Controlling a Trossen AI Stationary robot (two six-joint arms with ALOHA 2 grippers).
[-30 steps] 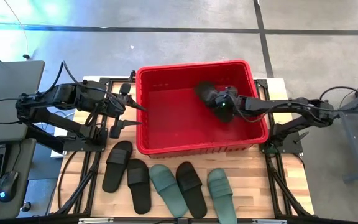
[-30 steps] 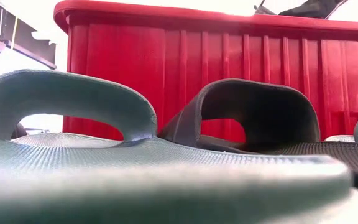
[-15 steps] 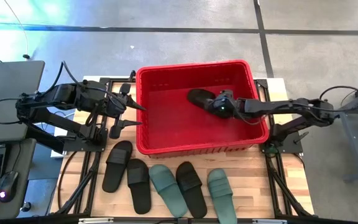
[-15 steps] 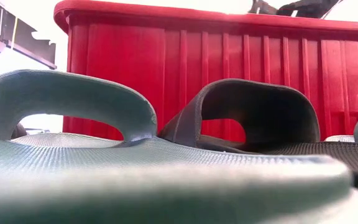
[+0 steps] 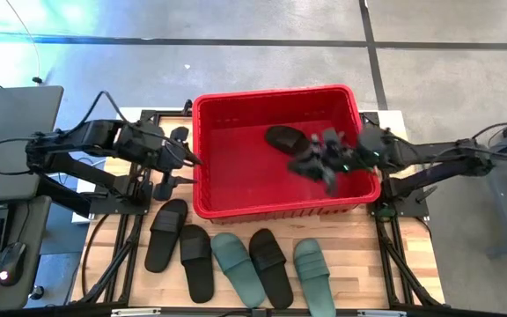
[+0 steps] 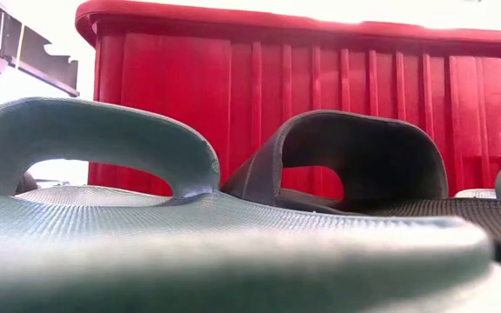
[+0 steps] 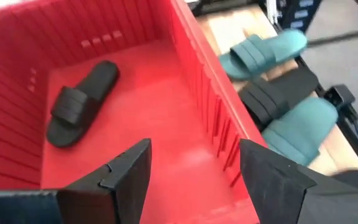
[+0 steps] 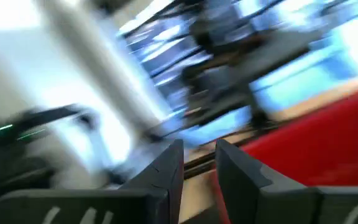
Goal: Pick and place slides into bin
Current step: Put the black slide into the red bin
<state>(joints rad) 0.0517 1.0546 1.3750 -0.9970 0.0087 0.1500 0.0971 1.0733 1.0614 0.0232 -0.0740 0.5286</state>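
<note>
One black slide (image 5: 285, 137) lies on the floor of the red bin (image 5: 202, 158), toward its far side, strap up and apart from both arms. In the left wrist view the same slide (image 7: 81, 102) rests alone on the red floor near the ribbed far wall.

The right gripper (image 5: 322, 164) hangs over the bin's right half, just beside the slide, blurred in the high view. The right wrist view shows its fingers (image 8: 163, 171) nearly together with only a narrow gap and nothing between them, a slice of red bin (image 8: 309, 155) beyond.

The left gripper (image 5: 181, 161) sits outside the bin at its left wall. Its fingers (image 7: 129, 171) are spread wide and empty, pointing across the bin's rim (image 7: 194, 59).

Five more slides lie in a row on the wooden surface (image 5: 368, 260) in front of the bin: black (image 5: 166, 233), black (image 5: 196, 261), teal (image 5: 237, 268), black (image 5: 270, 266) and teal (image 5: 312, 269). The two leftmost overlap at their edges, and the rest lie close side by side.

From the low view, a teal strap (image 6: 94, 143) fills the foreground with a black strap (image 6: 355, 152) beside it, the bin's ribbed front wall (image 6: 259, 78) rising behind both.
</note>
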